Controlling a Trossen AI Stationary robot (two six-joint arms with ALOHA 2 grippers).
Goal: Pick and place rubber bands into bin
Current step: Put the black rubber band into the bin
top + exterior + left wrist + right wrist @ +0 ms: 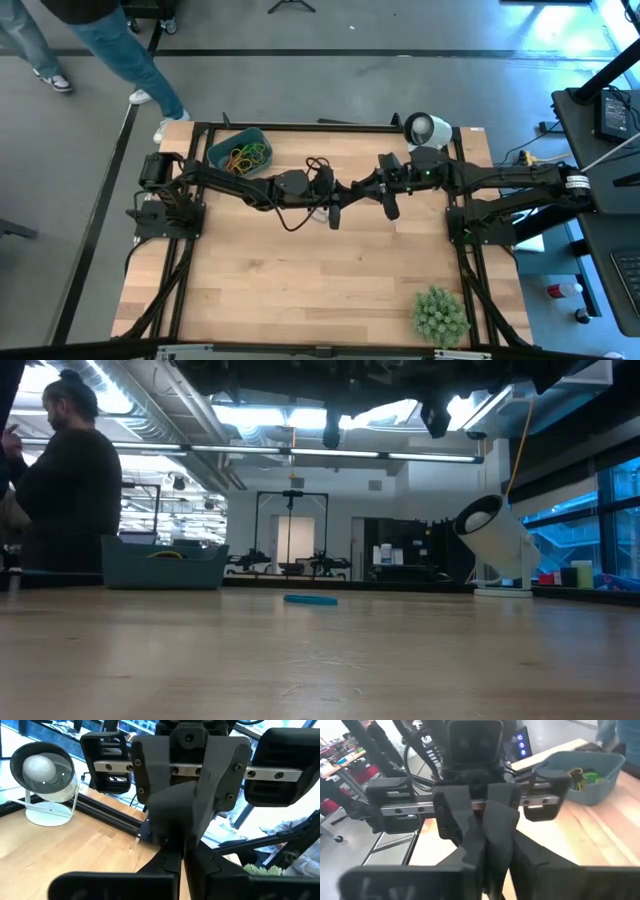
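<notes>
Both grippers nose to nose mid-table, bin off behind the left arm

The left gripper (334, 212) and right gripper (390, 203) meet over the middle of the table (300, 290). The left one's fingers are pressed together; I can't tell about the right one's, or whether either holds a band. All but one of the rubber bands (247, 155) I can see are already piled in the bin (222, 150) at the far left corner, so the left arm is nearer. A blue band (310, 599) lies flat below.
</notes>
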